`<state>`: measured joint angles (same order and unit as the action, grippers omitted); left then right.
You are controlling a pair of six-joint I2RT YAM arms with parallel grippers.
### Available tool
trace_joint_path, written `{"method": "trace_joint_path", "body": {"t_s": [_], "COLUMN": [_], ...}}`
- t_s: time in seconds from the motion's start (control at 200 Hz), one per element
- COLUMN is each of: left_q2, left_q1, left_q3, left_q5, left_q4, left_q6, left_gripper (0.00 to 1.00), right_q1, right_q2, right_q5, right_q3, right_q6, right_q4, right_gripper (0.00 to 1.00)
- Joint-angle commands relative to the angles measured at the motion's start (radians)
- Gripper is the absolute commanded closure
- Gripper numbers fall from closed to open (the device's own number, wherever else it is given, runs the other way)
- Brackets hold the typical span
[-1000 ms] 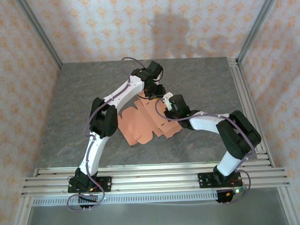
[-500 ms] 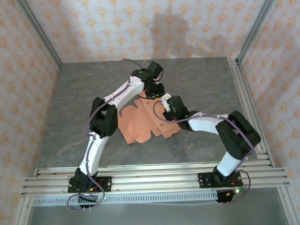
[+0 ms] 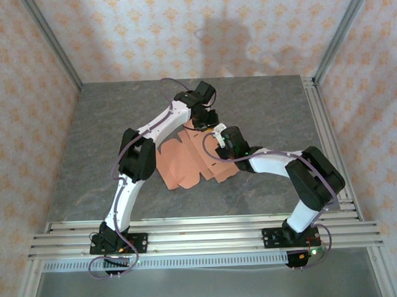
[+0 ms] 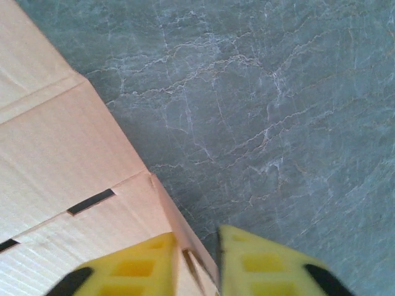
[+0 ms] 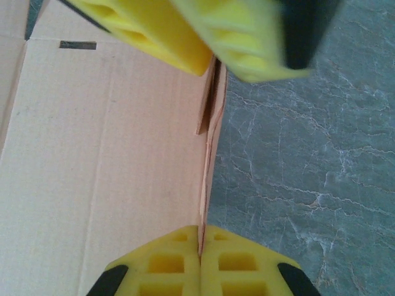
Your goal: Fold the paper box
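Right jaws first: we see them fully together. The thin raised edge of the box runs straight into the seam between the right pads, so they're clamped on that edge. The left jaws sit a bit further along the same edge, coming at it from the opposite end. In the right wrist view they're the blurry yellow blocks at the top.

From the left wrist view we get one of the left pads over the card and the other over the table. The stood-up flap sits in the narrow gap between them, but they're still part open, not pinched on the flap.

The flap is a short strip tilted up off the sheet along the border next to bare table, and it looks doubled over near the left jaws. The rest of the box lies flat. It's an unfolded salmon-orange sheet with crease lines and a few dark slots cut in it.

From above, the sheet lies about mid-table. The left arm arcs over its left side and reaches down at the far edge. The right arm comes in low from the right. The two wrists are just beside each other over the sheet's far right part.
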<state>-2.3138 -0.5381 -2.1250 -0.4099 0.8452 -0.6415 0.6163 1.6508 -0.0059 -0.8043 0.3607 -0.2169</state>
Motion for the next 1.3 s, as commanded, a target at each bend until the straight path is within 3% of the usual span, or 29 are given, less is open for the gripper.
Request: {"method": "trace_joint_path", "body": {"t_s": [0.0,0.11,0.205,0.33,0.521,0.721,0.796,0.871,0.966,1.076,1.291], "left_q2": [0.013,0.015,0.028,0.087,0.225,0.396,0.477,0.534,0.581,0.581,0.514], "left_q1": [-0.016,-0.016,-0.016,-0.01,0.026,0.097,0.141,0.187,0.23,0.266,0.28], "left_q3": [-0.002,-0.001,0.006,0.026,0.123,0.337,0.444,0.536,0.621,0.667,0.688], "left_q5": [-0.035,-0.032,-0.029,0.025,0.097,0.127,0.114,0.067,0.056,0.033,-0.078], "left_q4": [-0.044,-0.042,-0.044,-0.026,-0.056,-0.177,-0.241,-0.294,-0.324,-0.326,-0.367], "left_q6": [0.002,0.006,0.013,0.042,0.074,0.09,0.097,0.102,0.176,0.245,0.291], "left_gripper": [0.84,0.84,0.6,0.37,0.19,0.01,0.0,0.06,0.08,0.15,0.18], "right_q1": [0.018,0.017,0.017,0.011,-0.003,-0.017,-0.029,-0.039,-0.051,-0.068,-0.076], "right_q2": [-0.033,-0.031,-0.034,-0.027,-0.028,-0.043,-0.051,-0.059,-0.068,-0.081,-0.095], "right_q5": [-0.039,-0.033,-0.021,-0.009,-0.026,-0.064,-0.089,-0.109,-0.131,-0.189,-0.22], "right_q3": [-0.004,-0.004,-0.004,-0.007,0.007,0.023,0.029,0.034,0.037,0.039,0.039], "right_q6": [0.019,0.017,0.005,-0.019,-0.046,-0.073,-0.089,-0.098,-0.107,-0.133,-0.146], "right_q4": [-0.036,-0.035,-0.036,-0.035,-0.052,-0.074,-0.078,-0.078,-0.075,-0.07,-0.061], "right_gripper": [1.0,1.0,1.0,1.0,1.0,1.0,1.0,1.0,1.0,1.0,1.0]}}
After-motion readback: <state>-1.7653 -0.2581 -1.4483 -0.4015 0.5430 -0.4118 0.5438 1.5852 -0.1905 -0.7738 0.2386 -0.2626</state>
